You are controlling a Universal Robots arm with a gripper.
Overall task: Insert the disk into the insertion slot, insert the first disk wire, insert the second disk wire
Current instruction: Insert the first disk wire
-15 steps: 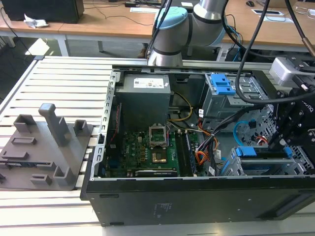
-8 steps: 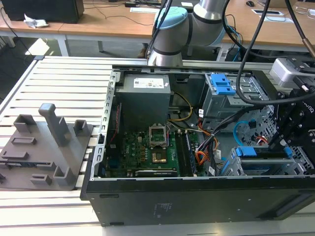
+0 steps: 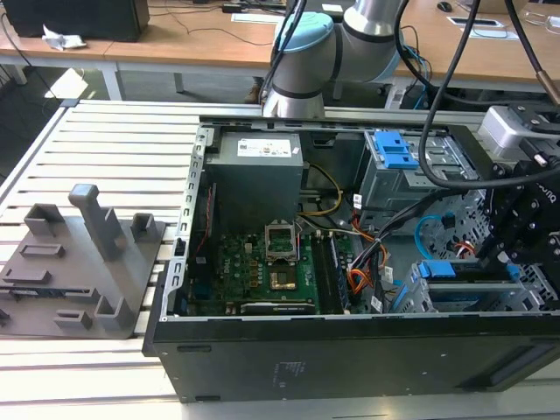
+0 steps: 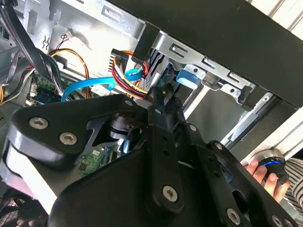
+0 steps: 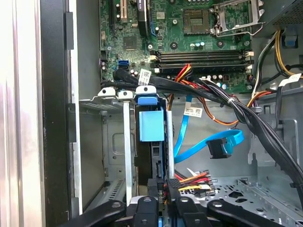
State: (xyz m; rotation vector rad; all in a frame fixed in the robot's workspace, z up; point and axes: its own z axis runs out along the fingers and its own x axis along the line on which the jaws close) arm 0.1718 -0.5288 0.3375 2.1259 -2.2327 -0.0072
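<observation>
Disk [image 5: 151, 125] in insertion slot [image 5: 127, 142] (blue carrier showing), jaws pinching 1st disk wire [image 5: 196, 178] plug

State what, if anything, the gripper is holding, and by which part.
The gripper appears to hold the first disk wire by its small black plug, right at the end of the disk.

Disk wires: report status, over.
Gripper at first disk wire plug, by the disk's end. Disk in insertion slot. Second disk wire loose, plug hanging free.
</observation>
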